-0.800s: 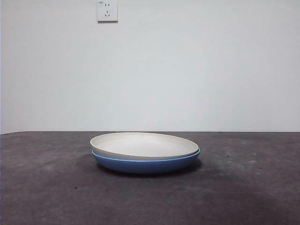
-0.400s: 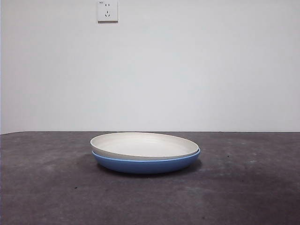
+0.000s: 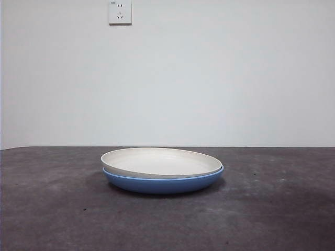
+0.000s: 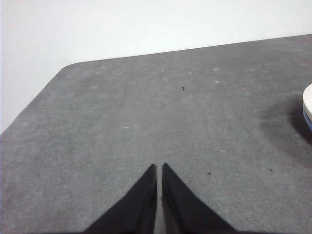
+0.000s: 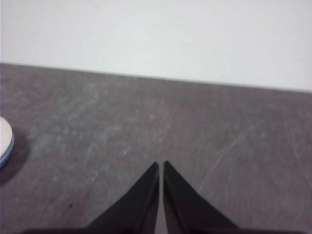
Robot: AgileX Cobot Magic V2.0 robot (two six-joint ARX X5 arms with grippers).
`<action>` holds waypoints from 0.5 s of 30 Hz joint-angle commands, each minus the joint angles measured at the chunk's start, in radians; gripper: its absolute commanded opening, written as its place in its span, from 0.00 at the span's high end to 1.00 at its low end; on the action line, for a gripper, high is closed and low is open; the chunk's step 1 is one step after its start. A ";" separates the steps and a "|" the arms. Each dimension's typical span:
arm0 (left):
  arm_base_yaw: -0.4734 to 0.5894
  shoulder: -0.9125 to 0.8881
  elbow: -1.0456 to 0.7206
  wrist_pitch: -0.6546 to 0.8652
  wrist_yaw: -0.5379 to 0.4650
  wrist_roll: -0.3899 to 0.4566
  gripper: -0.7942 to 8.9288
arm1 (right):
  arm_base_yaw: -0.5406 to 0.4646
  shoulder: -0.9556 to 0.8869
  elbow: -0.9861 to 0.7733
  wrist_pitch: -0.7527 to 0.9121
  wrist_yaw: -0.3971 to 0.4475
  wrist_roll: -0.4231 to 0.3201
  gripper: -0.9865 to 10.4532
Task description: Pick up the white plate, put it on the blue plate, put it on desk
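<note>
white plate [image 3: 159,161]: sits right on top of the blue plate, near the middle of the surface, well away from every edge and corner.
blue plate [image 3: 163,184]: lies flat on the surface [image 3: 57,209], under the white one, with only its rim and side showing.
why stacked: same size, so one rests on the other, though the white one sits tilted, its left side raised.
step now, as a guess: stacking looks done; next job looks like lifting the white plate off and setting it down on the bare surface.
left hand [image 4: 159,168]: closed tight, tips together, holding nothing, over bare surface with the plates just at the side of its view.
right hand [image 5: 161,165]: closed tight too, holding nothing, over bare surface on the other side of the plates.
how the hands move: left one still, right one coming down, one on each side, well apart from the plates.
wall socket [image 3: 120,12]: high on the wall behind.
count: one white plate, one blue plate, two hands, one socket.
</note>
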 commanded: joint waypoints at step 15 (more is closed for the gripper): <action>0.003 -0.001 -0.021 -0.007 -0.002 -0.006 0.90 | 0.000 -0.027 -0.004 -0.105 0.025 0.054 0.91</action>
